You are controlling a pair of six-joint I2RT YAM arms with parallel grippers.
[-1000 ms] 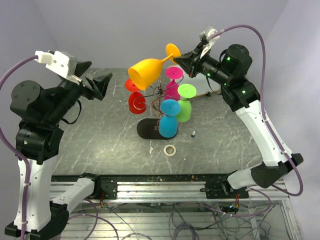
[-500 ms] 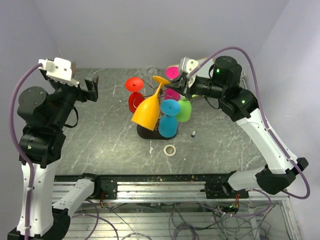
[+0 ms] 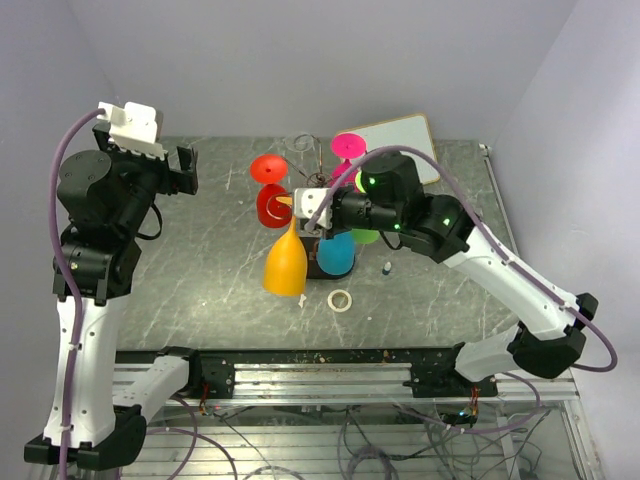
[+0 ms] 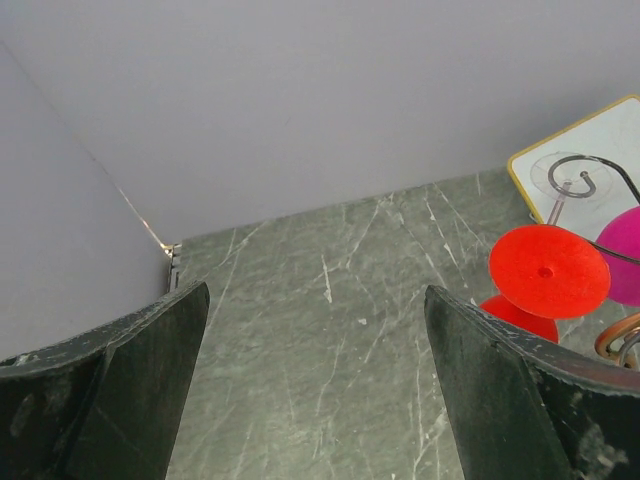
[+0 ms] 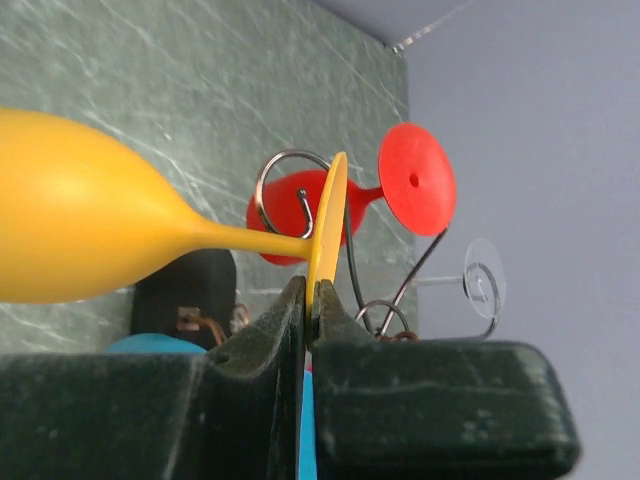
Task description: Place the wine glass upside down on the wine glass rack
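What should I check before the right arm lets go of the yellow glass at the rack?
1. Grip: right gripper is shut on the rim of the yellow glass foot: ok.
2. Orientation: the bowl hangs below the foot: ok.
3. Foot resting in a wire curl of the rack: cannot tell.
4. Clearance from the red glass: cannot tell, since they overlap in view.
5. Left gripper open and away from the rack: ok.

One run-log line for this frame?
right pincer: shut on yellow wine glass foot | foot: at wine glass rack scroll | left pincer: open, empty
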